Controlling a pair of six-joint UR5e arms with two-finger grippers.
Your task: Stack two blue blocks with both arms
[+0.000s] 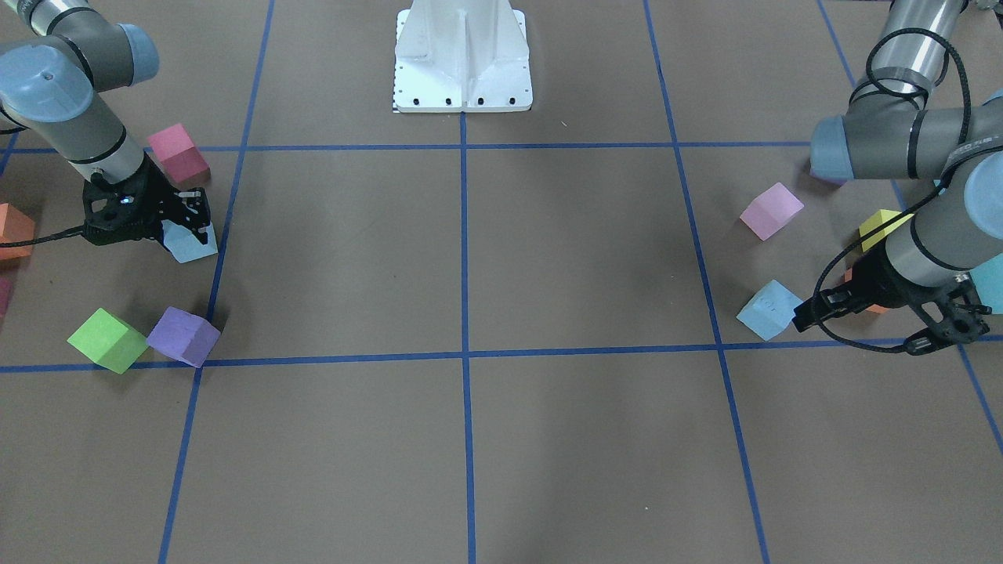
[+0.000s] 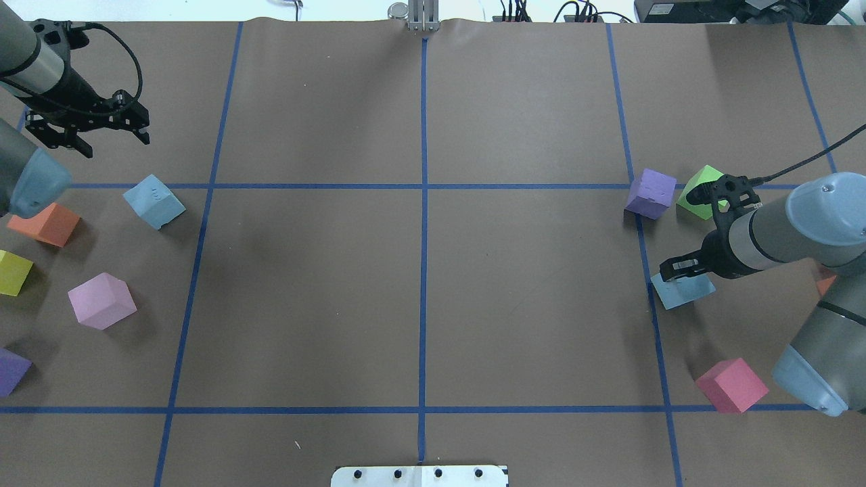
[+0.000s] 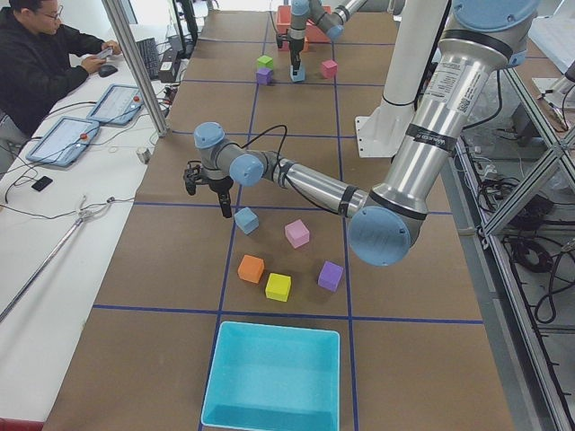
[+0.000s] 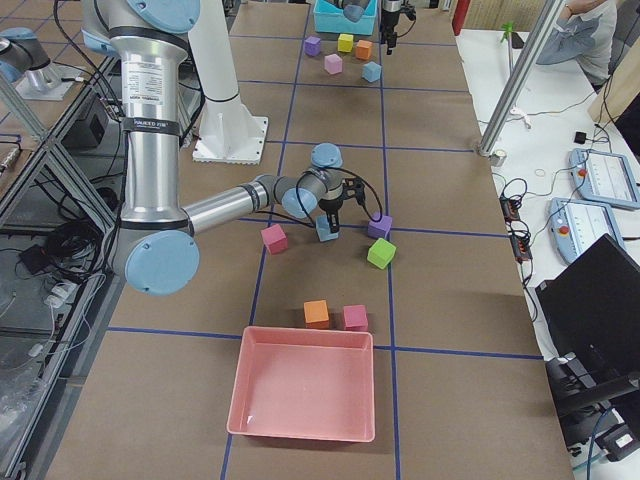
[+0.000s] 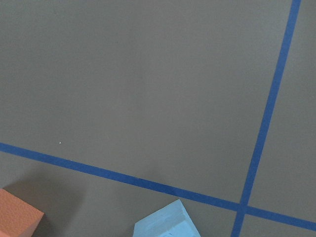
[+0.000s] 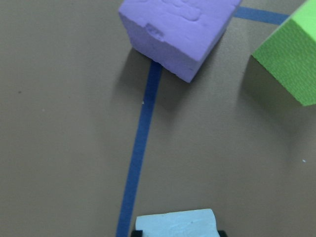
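Observation:
One pale blue block (image 2: 154, 201) with a faint embossed mark lies on the table's left side; it also shows in the front view (image 1: 769, 310) and at the bottom of the left wrist view (image 5: 167, 223). My left gripper (image 2: 111, 138) is open and empty, above the table just beyond that block. The other blue block (image 2: 683, 291) sits on the right side, on the table. My right gripper (image 2: 676, 270) is down on it and shut around it; the right wrist view shows the block (image 6: 175, 223) between the fingertips.
Purple (image 2: 651, 193) and green (image 2: 703, 191) cubes lie just beyond the right gripper, a pink cube (image 2: 732, 384) nearer the robot. Orange (image 2: 44, 223), yellow (image 2: 13, 272), lilac (image 2: 101, 301) and purple (image 2: 10, 370) cubes lie left. A turquoise tray (image 3: 274, 377) and a pink tray (image 4: 305, 395) stand at the table's ends.

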